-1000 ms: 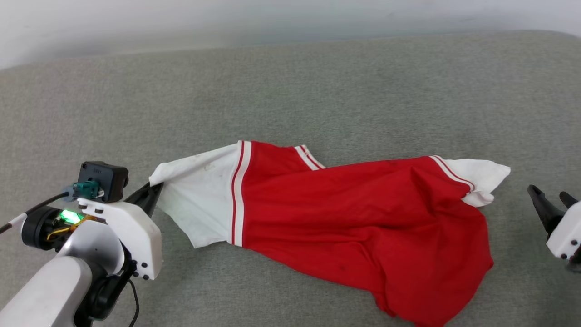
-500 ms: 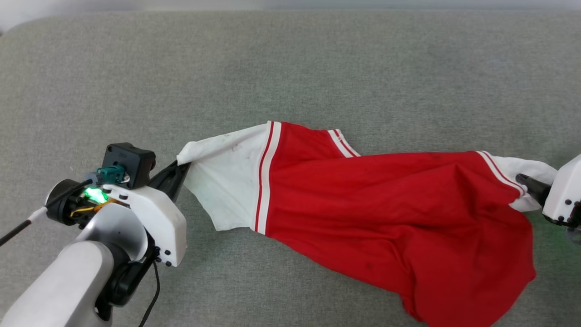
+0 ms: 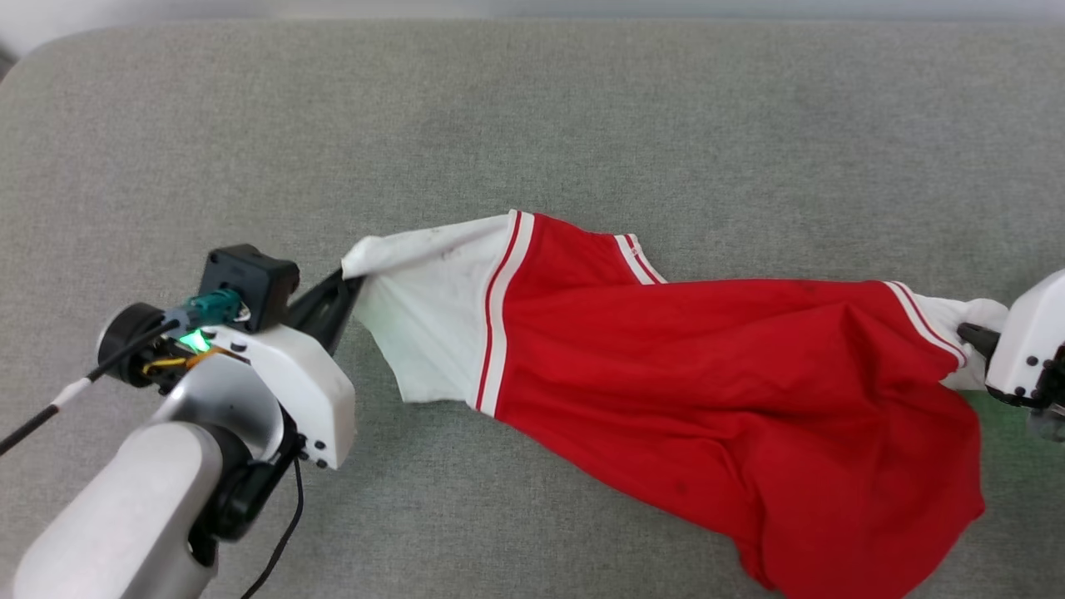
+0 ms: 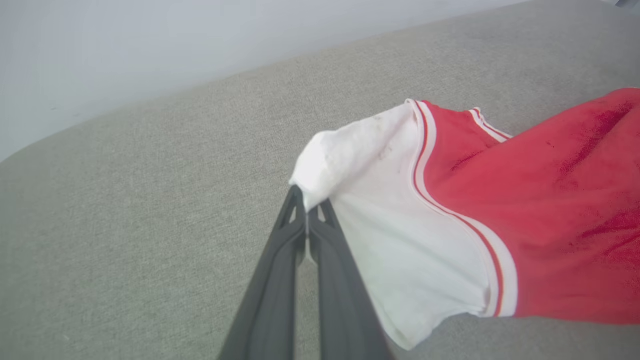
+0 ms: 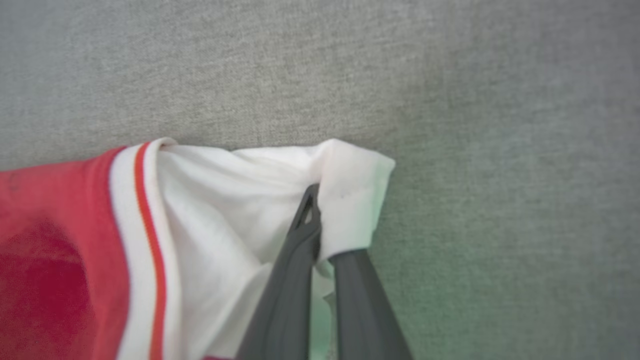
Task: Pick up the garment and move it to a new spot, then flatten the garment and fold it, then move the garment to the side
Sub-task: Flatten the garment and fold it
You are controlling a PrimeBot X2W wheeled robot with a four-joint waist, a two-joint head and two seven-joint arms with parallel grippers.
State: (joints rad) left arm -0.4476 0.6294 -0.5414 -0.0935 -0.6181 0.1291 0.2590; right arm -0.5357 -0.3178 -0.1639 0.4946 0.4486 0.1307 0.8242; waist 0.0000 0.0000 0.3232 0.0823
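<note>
Head view: the red garment point(image 3: 707, 391) lies bunched on the grey surface point(image 3: 582, 125), left pincer point(image 3: 345, 287) clamped on its nine o'clock sleeve point(image 3: 433, 324), right pincer point(image 3: 969, 333) clamped on its three o'clock sleeve point(image 3: 948, 320); pick-up seems barely begun, with flattening, folding and setting aside undone.

No text, label or number can be read anywhere.

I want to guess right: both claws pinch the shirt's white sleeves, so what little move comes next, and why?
Probably lift both together. The left gripper is shut on one white sleeve, the right gripper on the other, and the garment lies wrinkled on the grey surface, so raising it should free it for moving.
</note>
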